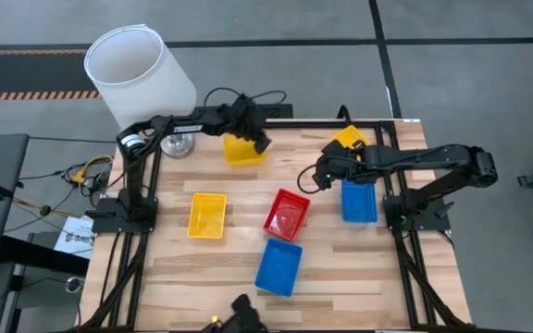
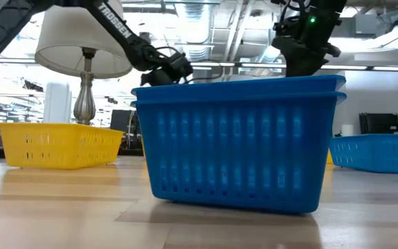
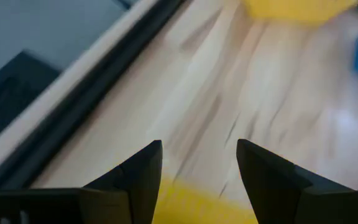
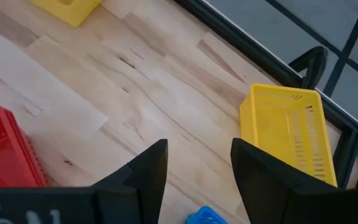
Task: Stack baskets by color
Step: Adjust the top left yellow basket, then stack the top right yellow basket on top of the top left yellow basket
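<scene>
Six baskets show on the wooden table. My left gripper (image 1: 262,141) (image 3: 197,168) hangs open over the right end of a yellow basket (image 1: 242,151) at the far middle, whose yellow (image 3: 191,205) shows between the fingers. My right gripper (image 1: 311,180) (image 4: 197,165) hovers open and holds nothing, between the red basket (image 1: 287,215) (image 4: 5,152) and a blue basket (image 1: 359,202). A second yellow basket (image 1: 207,215) lies at the left and a third (image 1: 350,137) (image 4: 291,134) at the far right corner. The near blue basket (image 1: 278,266) (image 2: 237,145) shows two rims, one in the other. My left gripper slants down from the left, its open fingers (image 3: 135,180) standing on either side of the far yellow basket's right end (image 3: 191,205). Whether a finger touches the basket, I cannot tell. The basket rests flat on the table.
A lamp with a big white shade (image 1: 142,69) (image 2: 81,41) and metal foot (image 1: 179,143) stands at the far left corner. A black frame rail (image 1: 340,123) runs along the far edge. Bare wood (image 1: 378,268) lies at the near right.
</scene>
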